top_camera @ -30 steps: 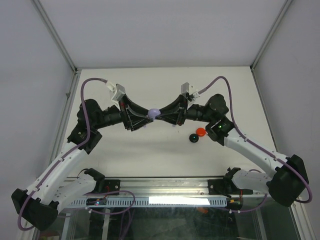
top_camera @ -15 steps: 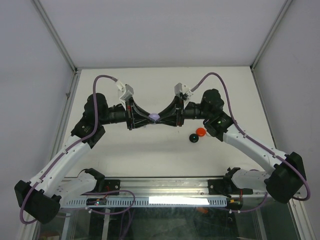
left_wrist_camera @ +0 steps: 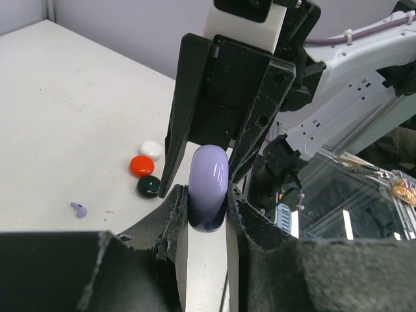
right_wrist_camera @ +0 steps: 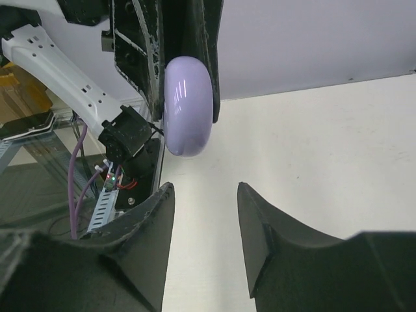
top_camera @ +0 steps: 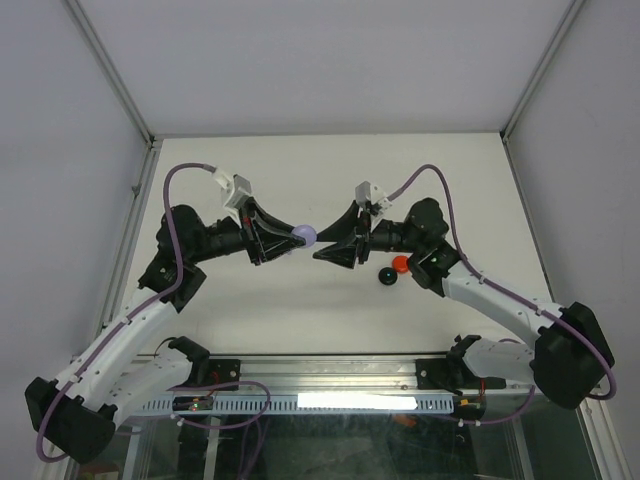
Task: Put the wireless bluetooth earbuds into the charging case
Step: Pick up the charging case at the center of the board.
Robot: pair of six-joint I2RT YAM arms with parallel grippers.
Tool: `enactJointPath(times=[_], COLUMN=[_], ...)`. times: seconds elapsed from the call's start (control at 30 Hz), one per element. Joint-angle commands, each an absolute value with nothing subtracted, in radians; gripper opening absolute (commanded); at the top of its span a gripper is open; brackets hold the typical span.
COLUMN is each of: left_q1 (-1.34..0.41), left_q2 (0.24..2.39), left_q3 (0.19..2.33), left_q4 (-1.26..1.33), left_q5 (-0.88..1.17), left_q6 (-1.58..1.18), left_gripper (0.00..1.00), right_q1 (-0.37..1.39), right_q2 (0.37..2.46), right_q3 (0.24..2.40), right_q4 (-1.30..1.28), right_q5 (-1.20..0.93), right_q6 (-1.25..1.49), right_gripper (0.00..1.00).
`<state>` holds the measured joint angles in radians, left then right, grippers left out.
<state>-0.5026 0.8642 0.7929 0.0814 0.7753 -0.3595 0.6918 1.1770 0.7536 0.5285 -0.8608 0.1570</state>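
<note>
A pale purple charging case (left_wrist_camera: 208, 185) is pinched edge-on between the fingers of my left gripper (left_wrist_camera: 207, 195), held above the table. From above, the case (top_camera: 303, 235) shows at the tip of the left gripper (top_camera: 296, 240). My right gripper (top_camera: 322, 254) faces it from the right, a short gap away. The right wrist view shows the right gripper (right_wrist_camera: 205, 201) open and empty, with the case (right_wrist_camera: 188, 107) just beyond its tips. One tiny pale purple earbud (left_wrist_camera: 78, 209) lies on the table.
White (left_wrist_camera: 151, 150), red (left_wrist_camera: 142, 166) and black (left_wrist_camera: 148, 186) round discs lie close together on the table. From above, the red disc (top_camera: 401, 263) and black disc (top_camera: 387, 275) sit under the right forearm. A metal rail (top_camera: 330, 372) runs along the near edge.
Both grippers met at the purple case in the middle. The right gripper has since opened, let go and moved down a little, leaving the case in the left gripper alone.
</note>
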Motion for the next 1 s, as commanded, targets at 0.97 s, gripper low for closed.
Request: enactJointPath(times=[0.97], left_q1=[-0.525], left_q2=[0.89], left_q3=[0.717], left_q4=[0.332], left_q5=[0.795], left_q6=[-0.44], left_gripper=[0.0], right_q1=[0.742], right_q2=[1.244], right_q3=[0.709], right_q4=[1.035], right_q5=[-0.803], right_q6=[0.451], right_gripper=[0.25])
